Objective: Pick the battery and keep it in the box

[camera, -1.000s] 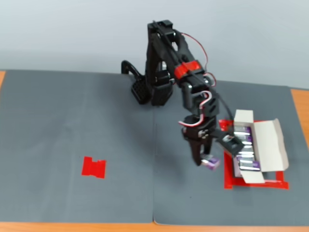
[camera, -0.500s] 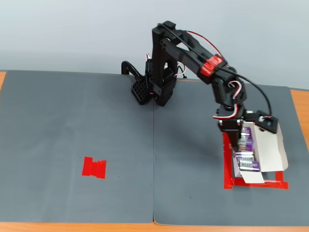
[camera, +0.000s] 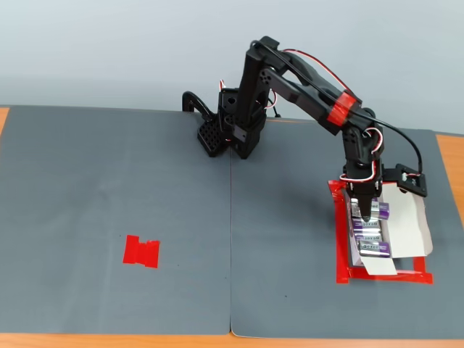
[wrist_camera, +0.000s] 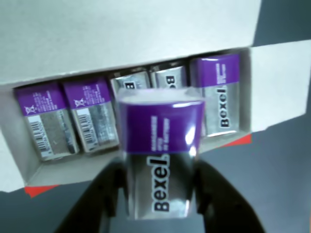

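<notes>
In the wrist view the battery (wrist_camera: 160, 155), purple on top and silver below with "Bexel" lettering, stands upright between my black fingers (wrist_camera: 109, 194). My gripper (wrist_camera: 160, 199) is shut on it. Right behind it lies the open white box (wrist_camera: 121, 39) with a row of several like batteries (wrist_camera: 87, 114) inside. The fixed view shows the gripper (camera: 367, 212) pointing down into the upper part of the box (camera: 407, 225), above the batteries (camera: 370, 245) lying there.
A red tape frame (camera: 384, 277) borders the box on the grey mat (camera: 109, 181). A flat red tape patch (camera: 141, 251) lies far left. The arm's base (camera: 232, 134) stands at the mat's back. Orange table edge (camera: 453, 174) shows at the right.
The arm has swung right with the battery, from the mat left of the box to over the box, and has reached a little further across it in the last half second.
</notes>
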Available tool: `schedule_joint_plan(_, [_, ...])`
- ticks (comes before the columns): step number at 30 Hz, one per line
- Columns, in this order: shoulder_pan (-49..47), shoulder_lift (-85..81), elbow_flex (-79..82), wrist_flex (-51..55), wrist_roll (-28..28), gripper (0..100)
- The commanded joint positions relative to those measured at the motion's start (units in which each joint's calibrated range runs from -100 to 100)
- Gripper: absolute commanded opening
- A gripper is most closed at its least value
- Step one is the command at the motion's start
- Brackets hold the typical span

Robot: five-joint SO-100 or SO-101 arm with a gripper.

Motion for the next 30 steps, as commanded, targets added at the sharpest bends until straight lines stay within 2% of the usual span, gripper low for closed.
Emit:
schedule_joint_plan(1, [-0.66,0.30,-3.88,-0.73,-0.15,5])
schedule_joint_plan(26, [-1.18,5.30,-3.97,-4.99,-0.20,6])
schedule_joint_plan(30, [-0.95,5.38,-3.51,-5.60,-0.83,15])
